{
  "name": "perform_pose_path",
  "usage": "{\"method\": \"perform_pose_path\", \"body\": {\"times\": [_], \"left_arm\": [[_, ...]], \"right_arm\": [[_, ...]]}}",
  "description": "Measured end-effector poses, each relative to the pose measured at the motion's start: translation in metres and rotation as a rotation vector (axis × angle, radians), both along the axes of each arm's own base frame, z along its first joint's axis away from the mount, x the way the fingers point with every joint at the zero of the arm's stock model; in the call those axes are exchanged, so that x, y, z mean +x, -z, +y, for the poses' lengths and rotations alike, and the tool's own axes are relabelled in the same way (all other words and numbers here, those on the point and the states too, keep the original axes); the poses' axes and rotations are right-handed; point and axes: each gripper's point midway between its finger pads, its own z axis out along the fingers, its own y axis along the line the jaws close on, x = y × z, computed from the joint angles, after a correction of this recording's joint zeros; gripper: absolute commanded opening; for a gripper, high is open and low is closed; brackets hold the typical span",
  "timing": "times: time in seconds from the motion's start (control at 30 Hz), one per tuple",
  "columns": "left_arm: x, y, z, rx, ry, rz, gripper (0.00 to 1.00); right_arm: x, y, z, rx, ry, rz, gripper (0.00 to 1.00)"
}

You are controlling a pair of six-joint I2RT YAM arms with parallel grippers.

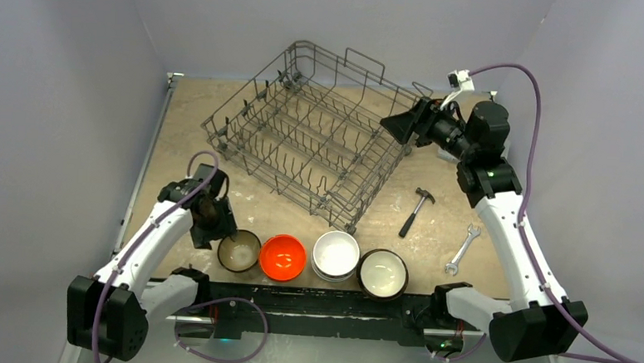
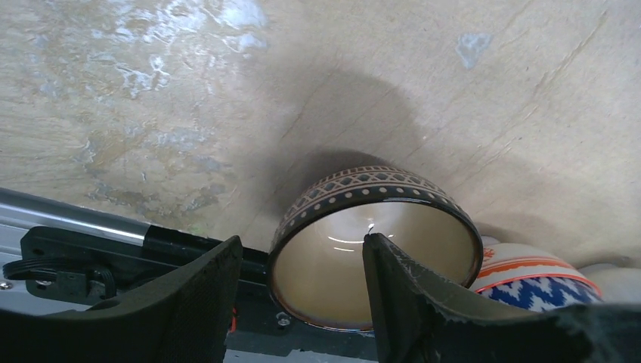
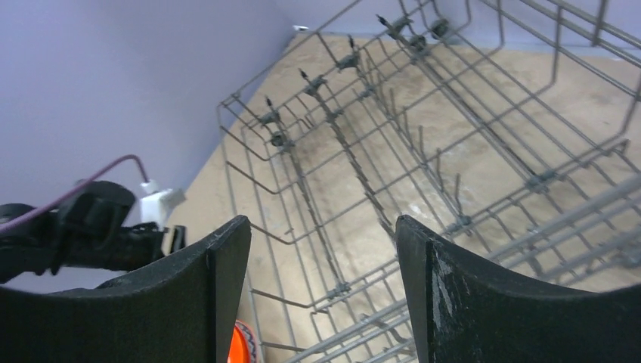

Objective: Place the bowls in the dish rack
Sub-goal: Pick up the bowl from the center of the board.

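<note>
Bowls stand in a row at the table's near edge: a dark patterned bowl with a cream inside [image 1: 239, 250], an orange-red bowl [image 1: 283, 257], stacked white bowls [image 1: 336, 254] and another dark bowl with a cream inside [image 1: 383, 273]. My left gripper [image 1: 217, 222] is open at the leftmost bowl [image 2: 355, 257]. In the left wrist view [image 2: 302, 240] one finger is over its inside and the other is outside its left wall, not touching. The dish rack [image 1: 312, 143] stands empty at the back. My right gripper [image 1: 398, 126] is open and empty at the rack's right edge [image 3: 317, 227], looking over the tines [image 3: 423, 136].
A hammer [image 1: 417, 210] and a wrench [image 1: 462, 249] lie right of the rack. A blue and orange patterned bowl [image 2: 544, 276] sits just right of the dark bowl. A black rail [image 1: 312, 302] runs along the front edge. Purple walls close in on three sides.
</note>
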Motion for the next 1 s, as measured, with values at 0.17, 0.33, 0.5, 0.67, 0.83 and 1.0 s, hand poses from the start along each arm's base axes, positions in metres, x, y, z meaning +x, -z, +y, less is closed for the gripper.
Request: {"method": "perform_pose_path", "body": {"times": [0.17, 0.33, 0.5, 0.67, 0.83, 1.0], "left_arm": [[-0.006, 0.008, -0.017, 0.028, 0.077, 0.028, 0.57], [-0.013, 0.023, -0.018, 0.051, 0.063, 0.048, 0.54], [-0.017, 0.028, -0.018, 0.054, 0.042, 0.055, 0.42], [-0.018, 0.039, -0.022, 0.031, 0.019, 0.049, 0.05], [-0.017, 0.032, -0.028, -0.008, 0.016, 0.014, 0.0], [-0.008, 0.024, -0.023, 0.027, 0.0, -0.028, 0.0]], "right_arm": [[-0.01, -0.008, 0.014, 0.041, -0.08, -0.014, 0.73], [-0.021, -0.014, 0.029, 0.06, -0.153, -0.025, 0.73], [-0.035, -0.015, 0.049, 0.067, -0.232, -0.024, 0.73], [-0.043, -0.01, 0.066, 0.066, -0.289, -0.009, 0.74], [-0.048, -0.001, 0.074, 0.062, -0.32, 0.013, 0.8], [-0.05, 0.005, 0.076, 0.058, -0.33, 0.024, 0.84]]}}
